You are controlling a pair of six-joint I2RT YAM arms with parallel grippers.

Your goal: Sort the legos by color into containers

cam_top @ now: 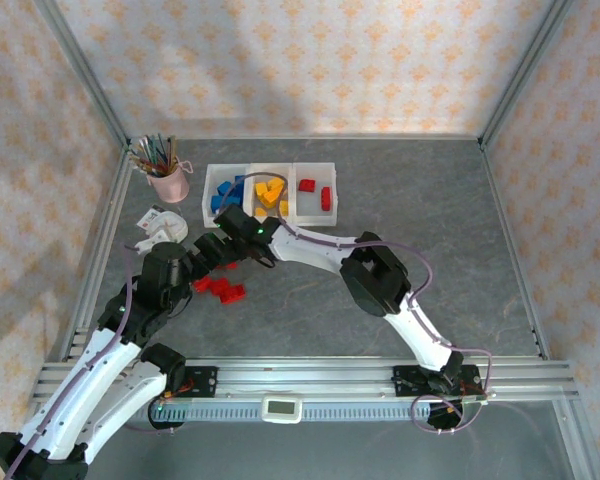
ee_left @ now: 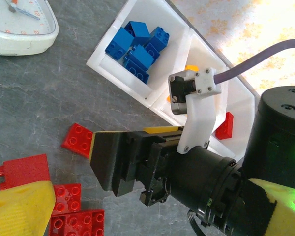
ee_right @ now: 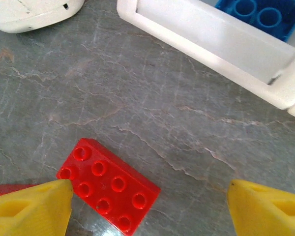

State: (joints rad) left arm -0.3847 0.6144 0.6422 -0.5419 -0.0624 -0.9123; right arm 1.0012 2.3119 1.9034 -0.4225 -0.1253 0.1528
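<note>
- Lego next for pickup: red eight-stud lego (ee_right: 108,189), flat on the table (ee_right: 162,98), studs up. It lies between the fingers of the right gripper (ee_right: 150,209), against the one at the view's left and well apart from the other. Its long axis slants across the gap.
- Right gripper: jaws spread wide, nothing clamped. This arm is the nearer.
- Left gripper (ee_left: 147,206): jaws fully apart, empty, above other loose red legos (ee_left: 66,194).
- Containers (cam_top: 270,164): one row of three compartments, just beyond the lego.
- Left compartment, nearest the lego: blue legos (cam_top: 225,192).
- Middle compartment: yellow-orange legos (cam_top: 270,192).
- Right compartment, at the far end: two red pieces (cam_top: 316,191).
- Judgement: closing now would probably pinch the lego askew, so a small wrist turn seems advisable first.
</note>
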